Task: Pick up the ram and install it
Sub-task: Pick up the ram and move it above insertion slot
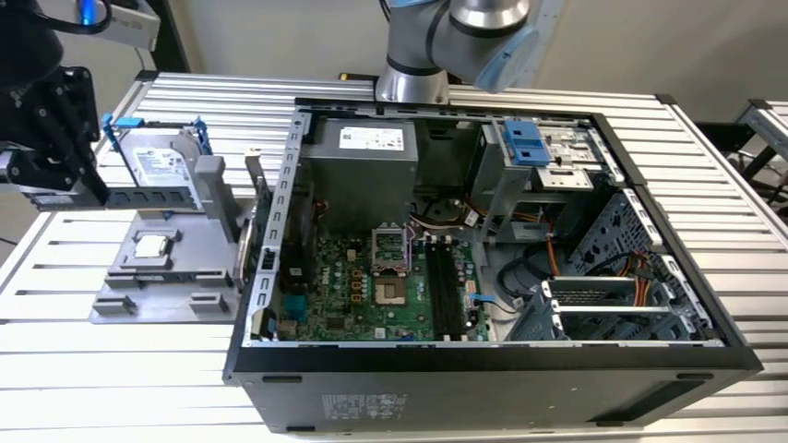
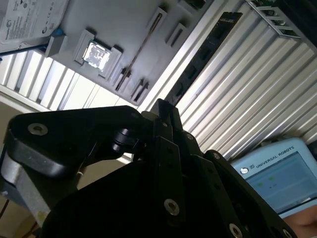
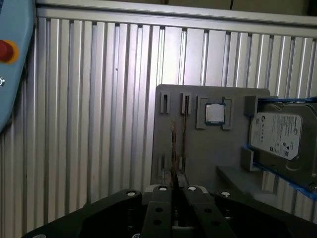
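Observation:
The ram (image 1: 154, 197) is a long dark stick with black chips. It hangs level above the grey fixture (image 1: 161, 277) at the exterior view's left. My black gripper (image 1: 92, 196) is shut on one end of it. In the second wrist view the ram (image 2: 208, 47) runs away from the closed gripper (image 2: 163, 111) over the slatted table. In the first wrist view the ram (image 3: 174, 146) shows edge-on as a thin line rising from the gripper (image 3: 174, 188). The open computer case (image 1: 295, 166) lies to the exterior view's right, with black memory slots (image 1: 441, 286) on its motherboard.
The grey fixture carries a small square processor chip (image 1: 151, 245) and a silver hard drive in a blue frame (image 1: 161, 161). A teach pendant (image 2: 277, 173) is held in a person's hand over the edge of the slatted aluminium table (image 1: 148, 369). The arm's base (image 1: 412, 83) stands behind the case.

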`<state>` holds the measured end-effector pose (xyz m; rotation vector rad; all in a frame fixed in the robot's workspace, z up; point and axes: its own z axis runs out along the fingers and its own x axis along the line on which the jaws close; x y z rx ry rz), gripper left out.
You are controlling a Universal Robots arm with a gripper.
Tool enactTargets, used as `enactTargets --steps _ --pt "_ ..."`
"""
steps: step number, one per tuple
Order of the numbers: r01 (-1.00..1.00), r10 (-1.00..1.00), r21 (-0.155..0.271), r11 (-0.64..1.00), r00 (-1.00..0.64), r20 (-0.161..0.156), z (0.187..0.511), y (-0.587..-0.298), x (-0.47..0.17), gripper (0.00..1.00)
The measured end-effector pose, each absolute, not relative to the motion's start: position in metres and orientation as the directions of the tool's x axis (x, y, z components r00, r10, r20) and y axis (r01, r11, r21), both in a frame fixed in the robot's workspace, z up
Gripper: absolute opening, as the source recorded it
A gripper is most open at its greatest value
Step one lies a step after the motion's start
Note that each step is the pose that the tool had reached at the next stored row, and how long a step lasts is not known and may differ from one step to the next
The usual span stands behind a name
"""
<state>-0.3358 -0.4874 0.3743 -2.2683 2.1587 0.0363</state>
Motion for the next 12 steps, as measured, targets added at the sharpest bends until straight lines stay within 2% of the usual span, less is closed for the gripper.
enactTargets --steps 12 --pt "-0.999 -0.998 0.011 -0.051 0.051 -0.025 0.3819 -0.4874 -0.3310 0.00"
